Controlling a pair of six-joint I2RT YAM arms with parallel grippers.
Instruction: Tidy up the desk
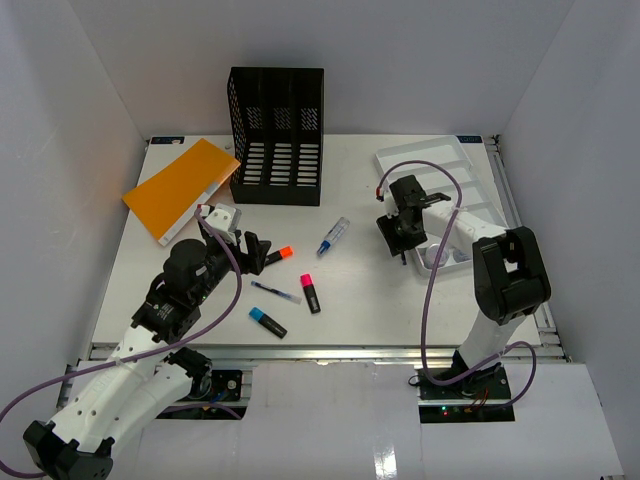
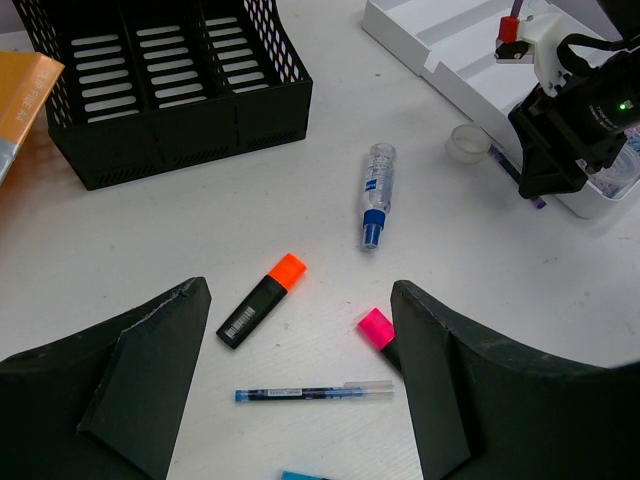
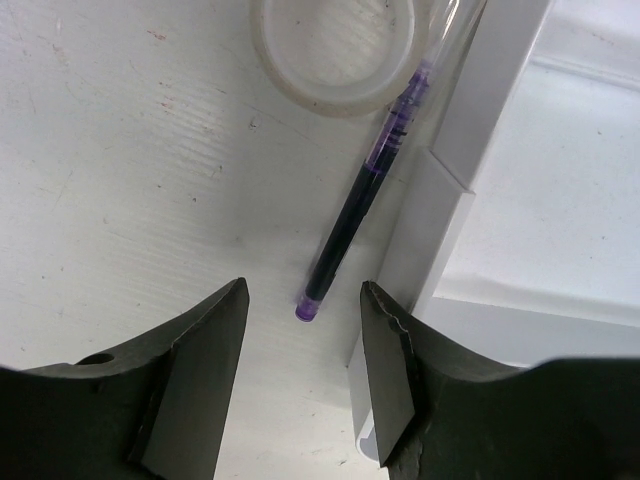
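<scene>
My right gripper (image 3: 302, 300) hangs spread above a slim purple pen (image 3: 365, 195) just beside the white plastic tray (image 3: 490, 120). My left gripper (image 2: 300, 300), also spread, hovers over the smooth white desk (image 1: 380, 300) beneath both arms.

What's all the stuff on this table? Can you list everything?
desk: 1, white, under everything
file rack: 1, black, back middle
folder: 1, orange, back left
tray: 1, white, back right
bottle: 1, clear with blue cap, middle
orange highlighter: 1, black body, left of middle
pink highlighter: 1, black body, front middle
blue highlighter: 1, black body, front
blue pen: 1, between highlighters
purple pen: 1, along tray's edge
tape roll: 1, clear, beside purple pen
left arm: 1, black-white, jaws open
right arm: 1, black-white, jaws open over purple pen
</scene>
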